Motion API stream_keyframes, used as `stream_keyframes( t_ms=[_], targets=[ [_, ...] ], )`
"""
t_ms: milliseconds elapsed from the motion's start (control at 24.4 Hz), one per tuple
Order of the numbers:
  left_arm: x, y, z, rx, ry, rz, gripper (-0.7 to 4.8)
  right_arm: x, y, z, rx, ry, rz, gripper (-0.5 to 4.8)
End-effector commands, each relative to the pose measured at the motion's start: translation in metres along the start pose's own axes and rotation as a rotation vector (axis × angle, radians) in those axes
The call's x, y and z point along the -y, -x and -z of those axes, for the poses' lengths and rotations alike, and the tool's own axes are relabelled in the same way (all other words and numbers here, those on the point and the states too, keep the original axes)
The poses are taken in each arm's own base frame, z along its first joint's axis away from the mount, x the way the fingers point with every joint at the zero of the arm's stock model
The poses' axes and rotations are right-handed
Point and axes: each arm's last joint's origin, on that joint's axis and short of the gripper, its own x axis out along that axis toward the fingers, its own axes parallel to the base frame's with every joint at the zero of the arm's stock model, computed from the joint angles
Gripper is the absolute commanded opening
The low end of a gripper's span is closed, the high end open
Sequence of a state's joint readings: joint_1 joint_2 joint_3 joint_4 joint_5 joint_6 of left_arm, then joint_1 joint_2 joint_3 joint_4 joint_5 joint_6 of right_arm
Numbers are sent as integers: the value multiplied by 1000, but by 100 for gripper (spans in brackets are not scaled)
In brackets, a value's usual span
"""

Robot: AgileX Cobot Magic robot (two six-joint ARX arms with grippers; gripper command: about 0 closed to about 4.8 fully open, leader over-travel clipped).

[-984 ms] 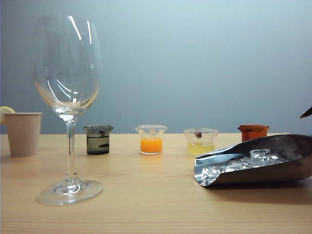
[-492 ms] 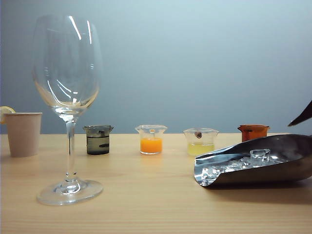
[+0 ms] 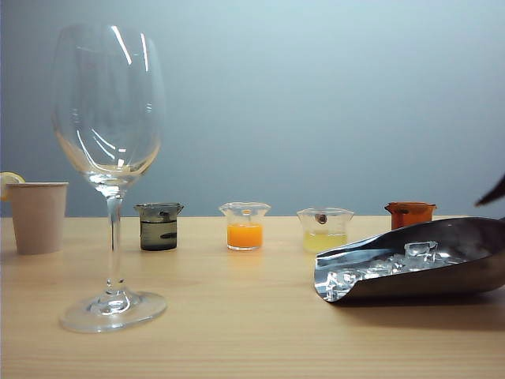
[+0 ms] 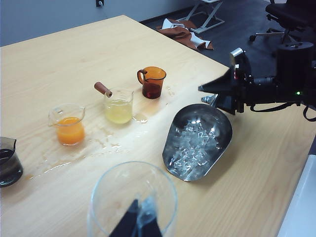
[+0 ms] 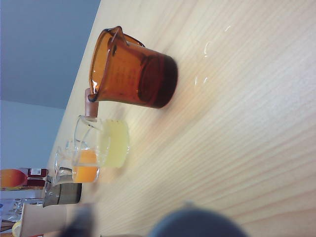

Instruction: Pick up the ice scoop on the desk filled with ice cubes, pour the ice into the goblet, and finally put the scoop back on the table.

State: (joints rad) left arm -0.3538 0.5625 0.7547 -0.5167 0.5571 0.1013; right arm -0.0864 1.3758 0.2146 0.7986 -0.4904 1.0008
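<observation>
I work in an office-like test room: a pale wood table (image 4: 74, 54), grey wall, dark floor, and an office chair (image 4: 291, 12) behind.

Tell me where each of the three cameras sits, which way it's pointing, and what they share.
Exterior view: low at table height, facing the goblet, ice scoop and far beakers; only a dark tip of the right gripper shows at the edge.
Left wrist view: high above the goblet, looking down at the scoop; left gripper fingers show, and the right arm behind the scoop.
Right wrist view: close to the table, tilted, facing the amber beaker; blurred dark shapes only.
Shared: the row of beakers appears in all three.
</observation>
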Motion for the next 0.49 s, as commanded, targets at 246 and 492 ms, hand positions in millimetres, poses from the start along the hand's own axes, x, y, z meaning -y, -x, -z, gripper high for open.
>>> stream_keyframes(
  t_ms=[246,492],
  targets=[
    [0,1,-2,14,-12,-6,-5,-2,0,-1,8,11,-14,174],
    [0,1,-2,14,-12,-6,-5,-1,0,-1,4,7,-8,109]
  ],
)
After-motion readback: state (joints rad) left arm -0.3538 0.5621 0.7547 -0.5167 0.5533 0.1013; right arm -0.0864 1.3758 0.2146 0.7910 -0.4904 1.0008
